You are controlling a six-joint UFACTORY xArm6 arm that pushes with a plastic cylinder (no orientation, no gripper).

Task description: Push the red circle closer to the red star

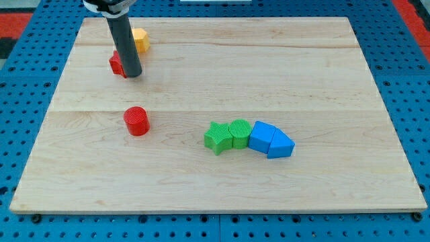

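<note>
My tip (133,75) is a bare rod holding nothing, touching the red star (117,64) near the board (322,81) top-left edge. Red circle (136,121) sits below, bare wood between.

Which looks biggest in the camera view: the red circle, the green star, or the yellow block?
1. green star
2. red circle, only slightly smaller, so nearly a tie
3. yellow block, though it sits farther toward the view's top and my rod hides part of it, so unsure

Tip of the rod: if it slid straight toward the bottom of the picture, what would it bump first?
Probably the red circle. My tip sits beside the red star, with bare board between tip and circle; alignment looks close, not certain.
</note>
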